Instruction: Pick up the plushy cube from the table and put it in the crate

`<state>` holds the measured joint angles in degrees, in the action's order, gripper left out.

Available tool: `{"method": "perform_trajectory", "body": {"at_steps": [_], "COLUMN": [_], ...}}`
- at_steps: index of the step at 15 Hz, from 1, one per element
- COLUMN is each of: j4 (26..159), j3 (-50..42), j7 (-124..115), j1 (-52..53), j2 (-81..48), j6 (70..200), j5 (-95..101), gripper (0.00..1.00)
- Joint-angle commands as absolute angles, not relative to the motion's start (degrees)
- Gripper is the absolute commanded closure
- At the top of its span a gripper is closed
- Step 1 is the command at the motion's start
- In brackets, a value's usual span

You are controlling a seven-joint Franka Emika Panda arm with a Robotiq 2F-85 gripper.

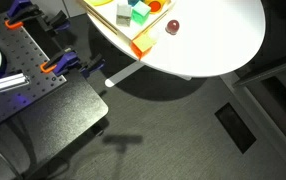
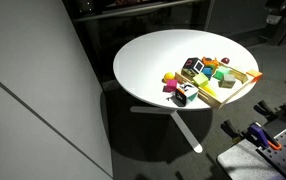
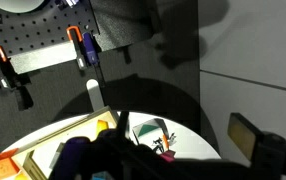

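The plushy cube (image 2: 181,95) is white with a dark cartoon picture. It lies on the round white table (image 2: 153,60) just outside the near corner of the pale-yellow crate (image 2: 245,80). In the wrist view the cube (image 3: 153,135) lies on the table's edge, far below my gripper (image 3: 163,155). The gripper's dark fingers stand wide apart and hold nothing. The crate's yellow wall (image 3: 8,162) shows at lower left. The arm is not in either exterior view. From above, the crate (image 1: 118,30) holds several coloured cubes.
A dark red ball (image 1: 171,27) lies on the table (image 1: 213,40) beside the crate. An orange ball (image 2: 169,77) and a pink piece (image 2: 173,88) lie next to the plushy cube. A black perforated bench (image 1: 33,60) with orange clamps (image 1: 55,67) stands beside the table.
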<state>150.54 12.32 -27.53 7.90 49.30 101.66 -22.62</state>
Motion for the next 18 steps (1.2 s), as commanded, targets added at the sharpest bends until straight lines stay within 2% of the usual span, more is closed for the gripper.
{"method": "perform_trajectory", "body": {"at_steps": [1, 10, 18], "j4": [150.36, 150.36, 149.12], "j3": [13.19, 13.19, 15.45], "j7": [-26.84, -26.84, -22.76], "j1": [6.67, 6.67, 6.29], "j2": [49.45, 49.45, 40.03], "j6": [101.2, 101.2, 108.83], "j5": [-23.27, -23.27, -20.85], "gripper": [0.0, 0.0, 0.0]}}
